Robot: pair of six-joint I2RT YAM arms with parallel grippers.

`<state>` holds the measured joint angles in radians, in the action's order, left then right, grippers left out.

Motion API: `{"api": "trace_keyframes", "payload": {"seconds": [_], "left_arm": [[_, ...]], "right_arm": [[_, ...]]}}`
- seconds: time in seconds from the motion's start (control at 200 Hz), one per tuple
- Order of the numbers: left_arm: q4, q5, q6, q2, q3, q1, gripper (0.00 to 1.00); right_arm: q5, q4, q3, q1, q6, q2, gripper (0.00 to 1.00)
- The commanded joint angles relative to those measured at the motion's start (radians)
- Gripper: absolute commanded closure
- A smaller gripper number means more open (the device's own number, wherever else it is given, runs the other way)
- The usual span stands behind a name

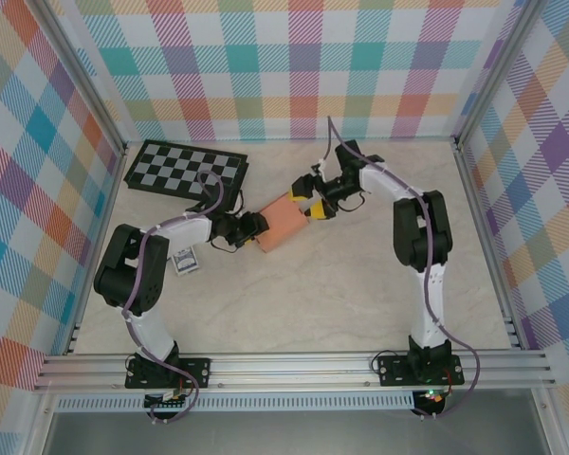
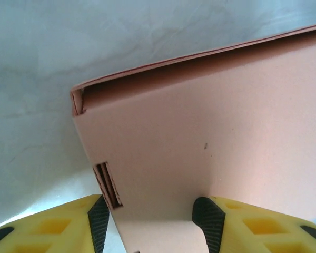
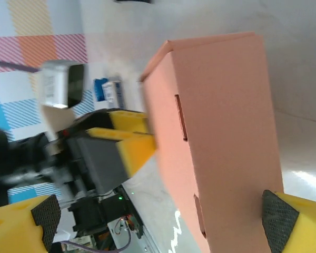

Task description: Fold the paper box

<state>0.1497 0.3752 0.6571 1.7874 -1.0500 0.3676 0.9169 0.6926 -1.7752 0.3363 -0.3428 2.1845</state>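
Risk of buckling or twisting loose if the right tool (image 3: 160, 219) clamps hard: paper box (image 1: 284, 222) is thin, smooth salmon card, flat-sided with slot cuts. It sits mid desk (image 1: 360, 294) between both tools. Left tool (image 2: 154, 216) is half-closed, pinching its end; the right one is wide open, straddling it.

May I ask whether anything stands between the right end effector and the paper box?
Nothing visible: the open right end effector straddles the paper box, which the left end effector grips at the other end.
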Motion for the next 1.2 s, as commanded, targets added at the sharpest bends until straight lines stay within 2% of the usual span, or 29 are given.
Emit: {"api": "trace_keyframes", "payload": {"seconds": [0.0, 0.125, 0.365, 0.485, 0.57, 0.69, 0.87, 0.945, 1.035, 1.195], "left_arm": [[-0.155, 0.075, -0.001, 0.037, -0.032, 0.042, 0.48], [-0.236, 0.105, 0.048, 0.104, -0.062, 0.071, 0.48], [-0.396, 0.113, 0.12, 0.295, -0.166, 0.108, 0.48], [-0.401, 0.104, 0.111, 0.345, -0.169, 0.105, 0.5], [-0.421, 0.069, 0.103, 0.313, -0.103, 0.092, 0.5], [-0.434, 0.073, 0.099, 0.24, -0.015, 0.069, 0.5], [-0.339, 0.073, 0.057, 0.114, 0.047, 0.037, 0.49], [-0.273, 0.069, 0.054, 0.073, 0.049, 0.023, 0.49], [-0.219, 0.058, 0.043, 0.009, 0.065, 0.006, 0.48], [-0.066, -0.005, -0.012, -0.115, 0.066, -0.051, 0.47]], "right_arm": [[0.179, -0.025, -0.006, 0.043, -0.057, -0.127, 0.01], [0.183, -0.038, 0.008, 0.044, -0.112, -0.176, 0.01], [0.145, -0.117, 0.149, 0.062, -0.203, -0.272, 0.01], [0.125, -0.177, 0.208, 0.09, -0.254, -0.307, 0.01], [0.078, -0.159, 0.195, 0.087, -0.242, -0.358, 0.01], [-0.068, 0.045, 0.045, 0.051, -0.109, -0.408, 0.0], [-0.494, 0.219, -0.155, 0.01, 0.069, -0.342, 0.0], [-0.594, 0.243, -0.23, 0.007, 0.11, -0.261, 0.0], [-0.596, 0.275, -0.333, 0.006, 0.116, -0.141, 0.0], [-0.478, 0.264, -0.407, 0.01, 0.114, -0.004, 0.0]]}}
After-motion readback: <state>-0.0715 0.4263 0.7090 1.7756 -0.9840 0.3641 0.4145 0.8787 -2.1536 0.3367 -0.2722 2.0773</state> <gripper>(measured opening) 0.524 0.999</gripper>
